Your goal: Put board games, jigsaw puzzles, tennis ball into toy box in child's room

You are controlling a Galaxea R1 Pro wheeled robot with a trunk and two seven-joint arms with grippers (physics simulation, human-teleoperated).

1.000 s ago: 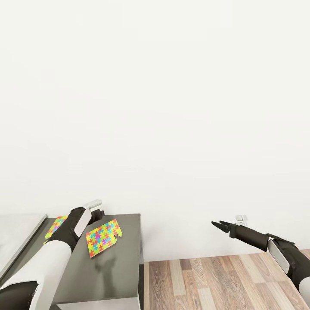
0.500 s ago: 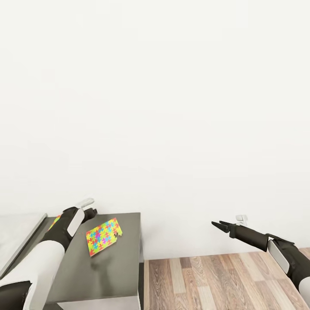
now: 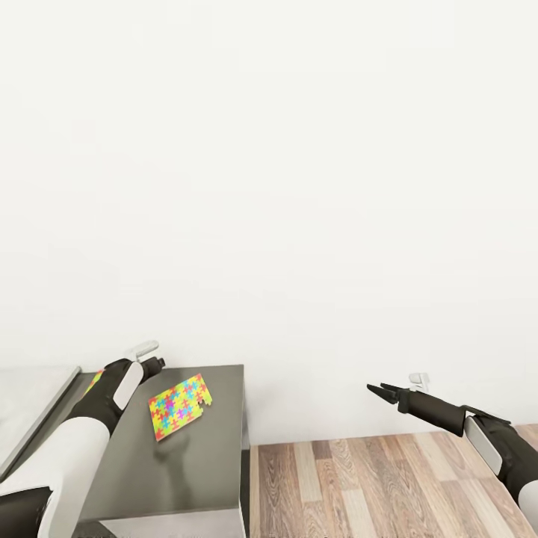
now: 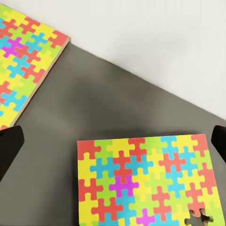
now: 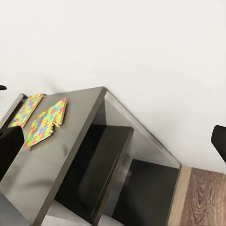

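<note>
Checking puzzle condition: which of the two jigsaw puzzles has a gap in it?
The puzzle nearer the dark cabinet's open end; one corner piece is missing. The other puzzle looks whole where visible.

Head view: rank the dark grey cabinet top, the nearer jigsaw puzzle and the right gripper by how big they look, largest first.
1. Dark grey cabinet top, clearly the largest.
2. Nearer jigsaw puzzle lying on it.
3. Right gripper, the smallest, but it hangs over the wood floor at an unclear depth, so its place against the puzzle is unsure.
</note>
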